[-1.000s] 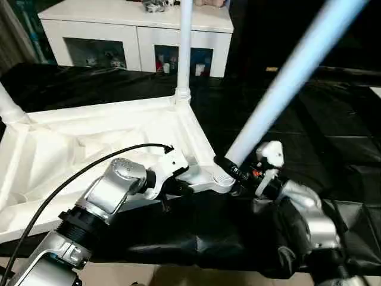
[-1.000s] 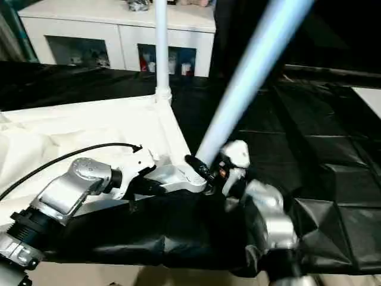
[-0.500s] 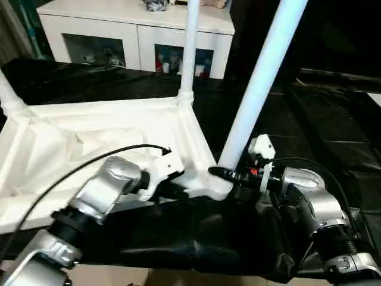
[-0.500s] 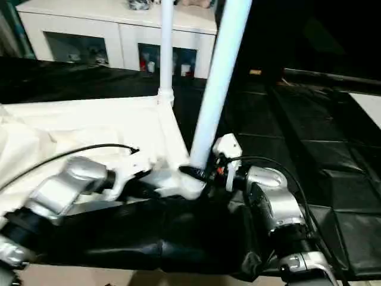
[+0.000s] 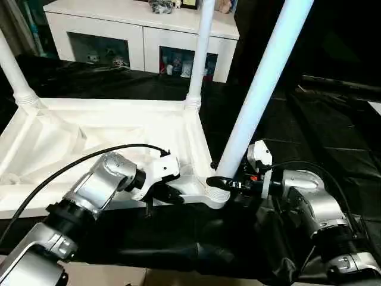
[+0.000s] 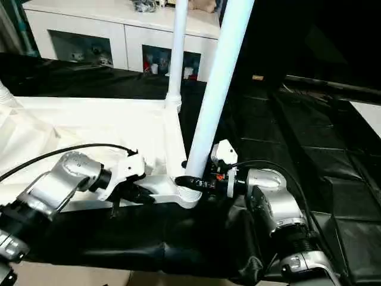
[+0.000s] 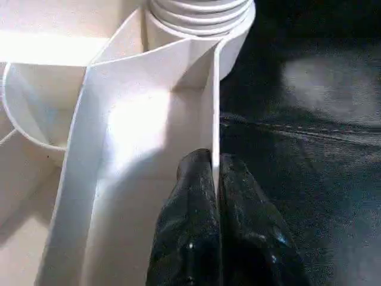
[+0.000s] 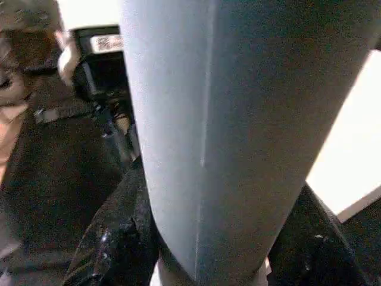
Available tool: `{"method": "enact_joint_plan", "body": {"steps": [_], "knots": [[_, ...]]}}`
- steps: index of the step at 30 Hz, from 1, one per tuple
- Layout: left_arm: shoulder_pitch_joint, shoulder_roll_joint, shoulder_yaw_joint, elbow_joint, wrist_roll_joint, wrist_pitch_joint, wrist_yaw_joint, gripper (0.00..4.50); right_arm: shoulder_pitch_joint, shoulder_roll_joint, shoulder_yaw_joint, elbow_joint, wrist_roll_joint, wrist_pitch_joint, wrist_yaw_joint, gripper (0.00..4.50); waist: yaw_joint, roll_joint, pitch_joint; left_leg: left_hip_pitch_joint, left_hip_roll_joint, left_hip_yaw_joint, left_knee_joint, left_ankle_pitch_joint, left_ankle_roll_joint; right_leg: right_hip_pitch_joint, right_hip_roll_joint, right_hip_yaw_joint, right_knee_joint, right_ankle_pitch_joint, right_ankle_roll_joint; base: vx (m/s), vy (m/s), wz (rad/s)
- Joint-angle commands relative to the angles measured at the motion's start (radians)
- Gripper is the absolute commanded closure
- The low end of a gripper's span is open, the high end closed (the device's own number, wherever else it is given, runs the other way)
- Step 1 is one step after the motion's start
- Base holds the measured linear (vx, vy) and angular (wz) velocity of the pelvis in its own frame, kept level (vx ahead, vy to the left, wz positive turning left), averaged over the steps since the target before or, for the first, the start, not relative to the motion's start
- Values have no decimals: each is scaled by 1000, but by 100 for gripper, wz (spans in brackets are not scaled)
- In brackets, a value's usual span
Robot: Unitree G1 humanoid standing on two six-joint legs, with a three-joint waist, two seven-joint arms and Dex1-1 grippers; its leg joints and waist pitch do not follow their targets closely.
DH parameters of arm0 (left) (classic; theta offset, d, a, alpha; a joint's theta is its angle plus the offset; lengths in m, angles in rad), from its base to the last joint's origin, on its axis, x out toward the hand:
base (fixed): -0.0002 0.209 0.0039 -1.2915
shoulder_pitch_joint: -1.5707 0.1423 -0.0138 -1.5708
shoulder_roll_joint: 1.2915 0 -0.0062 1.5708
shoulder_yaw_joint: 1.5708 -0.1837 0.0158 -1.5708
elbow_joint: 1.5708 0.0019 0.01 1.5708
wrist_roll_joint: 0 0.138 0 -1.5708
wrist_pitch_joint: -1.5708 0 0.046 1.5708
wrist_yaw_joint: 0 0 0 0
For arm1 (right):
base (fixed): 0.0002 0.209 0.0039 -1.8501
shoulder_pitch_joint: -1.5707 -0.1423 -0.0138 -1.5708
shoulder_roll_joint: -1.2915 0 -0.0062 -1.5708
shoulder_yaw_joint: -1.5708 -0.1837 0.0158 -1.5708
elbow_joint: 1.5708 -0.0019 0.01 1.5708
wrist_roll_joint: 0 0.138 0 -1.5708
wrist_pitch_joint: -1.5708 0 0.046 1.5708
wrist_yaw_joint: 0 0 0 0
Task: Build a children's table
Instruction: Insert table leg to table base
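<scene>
Left eye view, nearest first: the left gripper [image 5: 172, 195] pinches the thin rim wall of the upturned tabletop [image 5: 107, 128], its fingers [image 7: 202, 196] clamped on either side of it. Just beside it, the right gripper [image 5: 223, 182] clasps the base of the fourth leg [image 5: 262, 83], which a second ago leaned steeply away from the socket and now stands nearly upright in the near corner socket [image 5: 211, 196]. That suggests seating is close; pressing it home looks like what remains. Farther off, two fitted legs [image 5: 202, 53] rise before the white cabinet [image 5: 137, 30].
</scene>
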Motion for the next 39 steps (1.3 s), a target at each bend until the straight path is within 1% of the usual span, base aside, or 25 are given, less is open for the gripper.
{"method": "enact_joint_plan", "body": {"steps": [1, 9, 14, 16, 18, 19, 20, 21, 22, 23, 24, 25, 26, 27, 28, 29, 30, 31, 32, 33, 34, 35, 36, 37, 39], "knots": [[-44, -32, 31, 31, 20, 11, 76, 450, 29, 22, 31, 143, -77, 35, -96, 264, -7, 14, -20, 11, 1, -5, -85, -502, -12, 10, -43, 25, -107, -614, -106, 0, 0, 0], [-132, -153, 86, 201, 44, 94, 274, 450, -118, 130, -122, 348, -66, 42, -567, 264, -44, 30, -16, 4, 1, -35, -101, -583, -26, 35, -48, -26, -135, -624, -79, -45, 8, -6], [-190, -223, 105, 309, 58, 93, 385, 450, -199, 182, -172, 464, -69, 27, -828, 264, -66, 48, 1, 28, 14, -43, -118, -730, -19, 43, -37, -77, -159, -589, -67, -20, 7, -2], [-208, -249, 112, 347, 60, 87, 418, 450, -225, 202, -190, 497, -61, 20, -900, 264, -44, 61, 13, -27, 53, -31, -196, -841, -12, 99, -18, -55, -27, -412, -96, -67, -10, -3], [-228, -281, 122, 387, 63, 82, 461, 450, -253, 225, -208, 532, -56, 12, -979, 264, 0, 61, 21, -50, 70, 6, -239, -884, -4, 103, -5, -23, 79, -295, -103, -76, -81, 17], [-242, -305, 127, 416, 66, 78, 492, 450, -274, 242, -218, 557, -56, 4, -1034, 264, -10, -30, 30, 110, -28, 53, -26, -651, 0, -83, 1, -22, -163, -848, 5, 0, -149, 30], [-251, -330, 136, 432, 63, 80, 519, 450, -291, 257, -217, 574, -63, -2, -1076, 264, -10, -30, 65, 218, -79, 44, 148, -467, -11, -208, -48, -64, -306, -1206, 23, 17, -93, -7], [-259, -347, 144, 446, 61, 82, 538, 450, -304, 267, -218, 590, -72, -9, -1105, 264, -23, -20, 31, 90, -54, 11, 112, -321, 36, -45, -135, -12, -244, -1254, 47, 17, -93, -7], [-259, -347, 144, 446, 61, 82, 538, 450, -304, 267, -218, 590, -72, -9, -1105, 264, -11, 27, 4, 50, -1, -19, 1, -387, 36, 78, -145, -64, -174, -934, 51, 74, 73, -45], [-263, -357, 148, 455, 60, 83, 547, 450, -312, 273, -218, 600, -79, -14, -1120, 264, -18, 24, 12, 50, 23, -31, -33, -482, 37, 63, -108, -85, -148, -777, 67, 64, 58, -23], [-267, -366, 153, 465, 57, 82, 558, 450, -320, 280, -219, 612, -80, -15, -1134, 264, -17, 41, -8, 48, 55, -51, -69, -550, 45, 94, -89, -78, -84, -539, 32, 64, 58, -23], [-268, -370, 154, 472, 57, 80, 563, 450, -325, 286, -219, 618, -80, -17, -1135, 264, -5, 41, 15, 63, 100, -29, -143, -701, 96, 57, -69, -29, 12, -43, -110, -15, -50, 12], [-268, -370, 154, 472, 57, 80, 563, 450, -325, 286, -219, 618, -80, -17, -1135, 264, -7, 24, 27, 76, 69, -12, -139, -707, 95, 44, -60, -27, -29, -145, -110, 0, 0, 0], [-272, -374, 156, 486, 57, 73, 570, 450, -332, 290, -218, 628, -80, -20, -1139, 264, 8, 2, 48, 180, -37, 38, -21, -607, 54, -69, -37, -77, -203, -687, -3, 74, -65, 37], [-273, -374, 156, 488, 57, 72, 571, 450, -333, 291, -217, 629, -81, -21, -1140, 264, -12, -6, 54, 210, -71, 39, 36, -527, 50, -103, -40, -112, -248, -886, 40, 72, -57, 13], [-274, -374, 158, 499, 57, 64, 575, 450, -337, 292, -211, 635, -87, -26, -1142, 264, -42, 3, 32, 134, -42, 11, 23, -496, 69, -10, -53, -183, -254, -931, 148, 108, 11, -3], [-275, -373, 158, 503, 58, 61, 577, 450, -338, 292, -209, 637, -89, -28, -1142, 264, -36, 53, 15, 125, -4, -4, -10, -559, 69, 35, -58, -199, -227, -797, 149, 31, 46, -27], [-281, -373, 165, 519, 59, 51, 580, 450, -342, 293, -208, 645, -96, -33, -1147, 264, 5, 73, 2, -24, 78, -52, -117, -739, 72, 153, -75, -78, 60, -198, -5, 59, 87, -25], [-285, -373, 169, 531, 60, 45, 582, 450, -345, 294, -208, 651, -100, -36, -1151, 264, 11, 57, 23, 45, 98, -24, -179, -834, 102, 75, -50, -33, 72, -76, -56, 107, -62, 25], [-285, -373, 169, 531, 60, 45, 582, 450, -345, 294, -208, 651, -100, -36, -1151, 264, 18, -5, 36, 128, 12, 15, -88, -739, 61, -11, -48, 13, -55, -464, -40, 107, -62, 25], [-294, -374, 180, 555, 68, 29, 589, 450, -354, 298, -215, 669, -102, -47, -1161, 265, 26, -16, 24, 133, -32, 14, -50, -602, 45, -27, -73, 11, -110, -702, -9, 146, -114, 37], [-295, -375, 181, 557, 68, 28, 589, 450, -355, 298, -215, 670, -102, -48, -1161, 265, 29, -13, 26, 102, -37, 3, -37, -417, 45, -18, -102, 42, -140, -954, 26, 134, -56, -7], [-296, -375, 183, 561, 71, 25, 590, 450, -358, 300, -217, 674, -102, -50, -1161, 265, 29, -18, 12, 74, -33, -10, -52, -339, 44, 13, -105, 45, -130, -943, 33, 134, -56, -7], [-297, -375, 187, 565, 70, 21, 588, 450, -362, 302, -214, 679, -109, -57, -1160, 265, 36, -12, -23, 40, -17, -28, -83, -123, 20, 48, -82, 47, -75, -567, 0, 100, -44, -8], [-298, -376, 188, 566, 70, 20, 586, 450, -364, 302, -211, 681, -113, -60, -1158, 265, 27, -10, -24, 46, -26, -9, -68, 48, 67, 33, -43, 38, -36, -60, -137, 0, 0, 0]]}}
